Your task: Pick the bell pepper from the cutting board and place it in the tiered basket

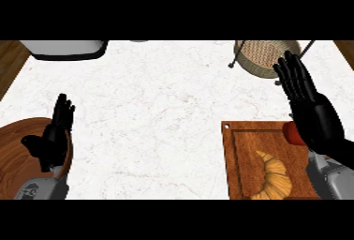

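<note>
A red bell pepper (293, 132) lies near the far right corner of the wooden cutting board (239, 159), mostly hidden behind my right hand (314, 115). That hand is open, fingers straight and pointing away from me, and it stands over the pepper between the board and the basket. The tiered basket (262, 57), woven with a dark wire frame, stands at the far right of the counter. At the left, my left hand (52, 136) is open with fingers up, resting over a round wooden bowl.
A croissant (274, 176) lies on the cutting board near its front. A round wooden bowl (17, 159) sits at the left edge. A white appliance (66, 49) stands at the far left. White marble counter (152, 108) spreads across the middle.
</note>
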